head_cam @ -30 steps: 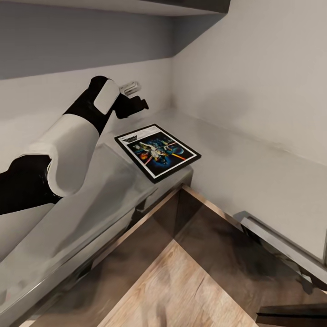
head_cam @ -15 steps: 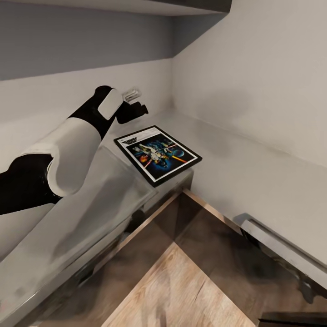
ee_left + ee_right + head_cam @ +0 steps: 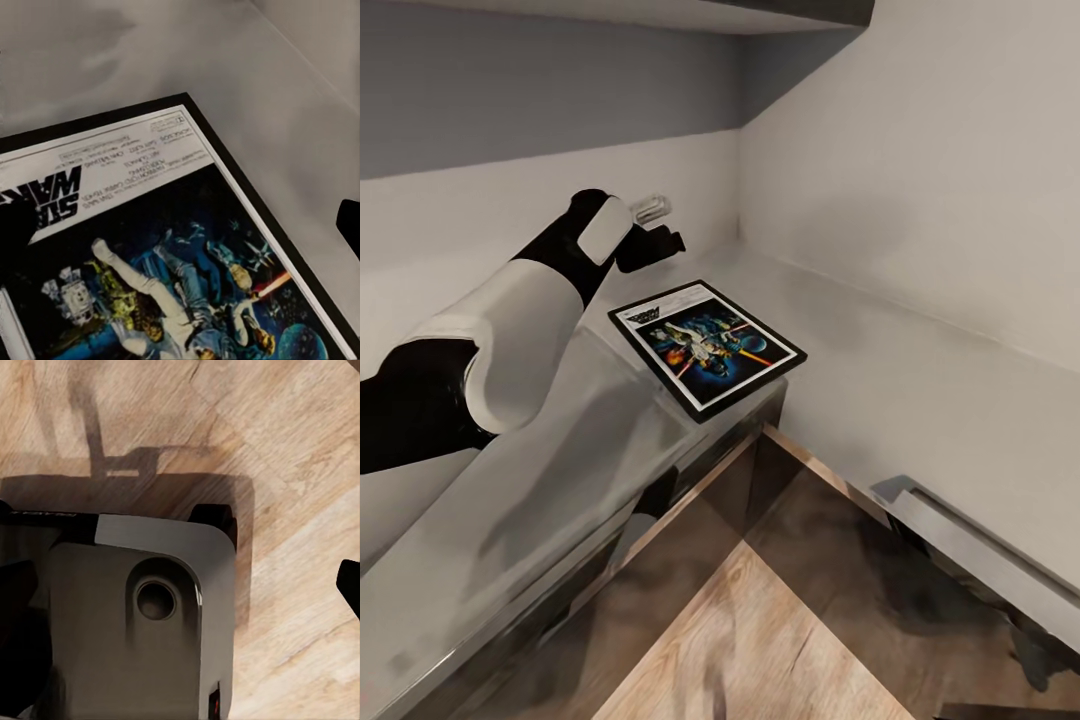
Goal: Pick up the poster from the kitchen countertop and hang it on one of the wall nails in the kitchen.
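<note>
The poster, a flat rectangle with a thin black frame, white border and glossy blue-black space artwork, lies face up on the smooth light grey kitchen countertop, at the inner corner of its L, one corner near the edge. The left gripper hangs above the worktop just beyond the poster's title strip, fingers spread and empty. The right gripper's opening cannot be told; its wrist view looks down on a grey robot base over matte wood-grain floor.

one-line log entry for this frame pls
phase: reach | left gripper: above countertop behind poster, open, empty | poster: flat at counter's inner corner, ungrasped | right gripper: over wood floor, state unclear
</note>
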